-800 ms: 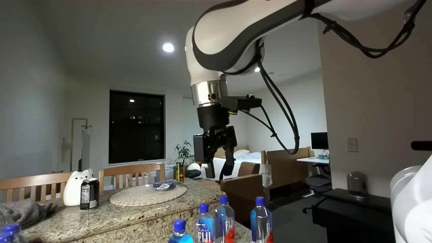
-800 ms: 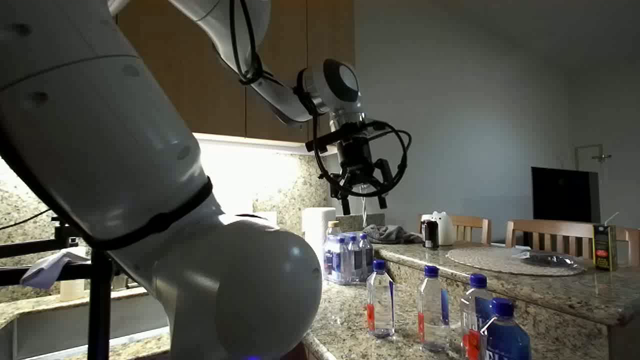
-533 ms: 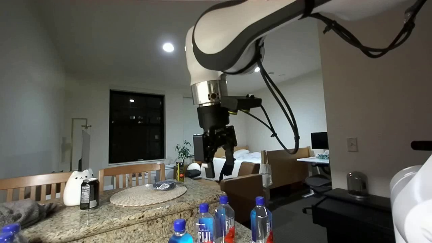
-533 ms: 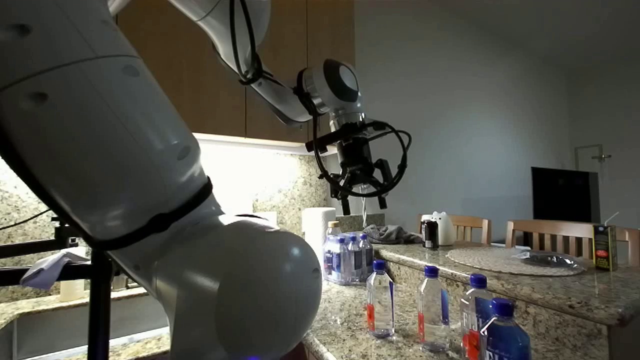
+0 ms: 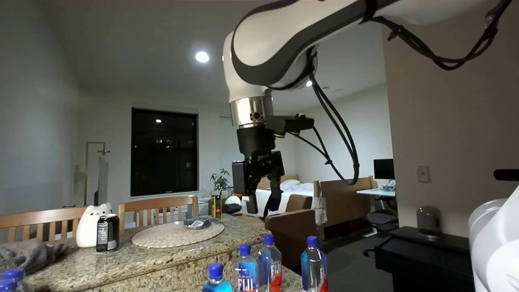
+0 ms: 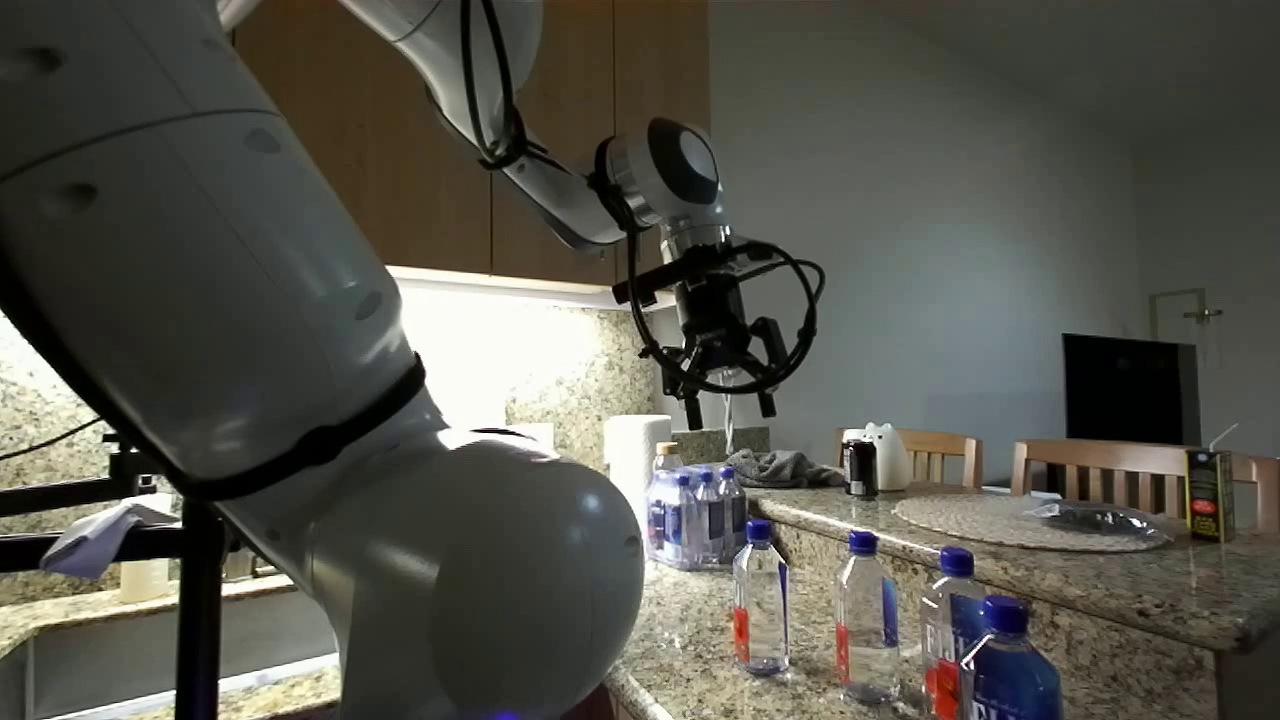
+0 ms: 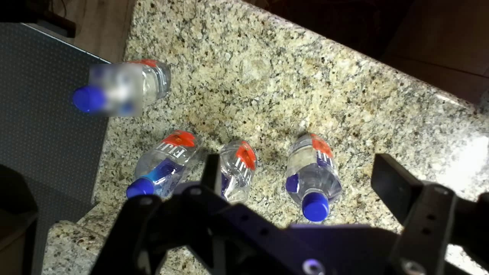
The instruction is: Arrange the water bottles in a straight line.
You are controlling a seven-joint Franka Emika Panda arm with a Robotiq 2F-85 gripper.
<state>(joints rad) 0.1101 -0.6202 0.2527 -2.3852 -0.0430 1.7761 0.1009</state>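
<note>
Several clear water bottles with blue caps stand apart on the lower granite counter. In an exterior view they make an uneven row: a left bottle (image 6: 762,600), a second bottle (image 6: 866,625), and two overlapping bottles at the right (image 6: 940,625) (image 6: 1010,675). In an exterior view another angle shows them at the bottom, one standing off to the right (image 5: 313,265). My gripper (image 5: 262,206) is open and empty, high above the counter. In the wrist view one bottle (image 7: 311,168) shows between the open fingers (image 7: 301,177), well below them. The left finger partly covers another bottle (image 7: 244,164).
A wrapped pack of bottles (image 6: 695,515) stands at the counter's back by a paper towel roll (image 6: 635,465). A raised granite ledge (image 6: 1100,590) runs beside the bottles, bearing a can (image 6: 860,468), a white cat figure (image 6: 890,455) and a round mat (image 6: 960,520).
</note>
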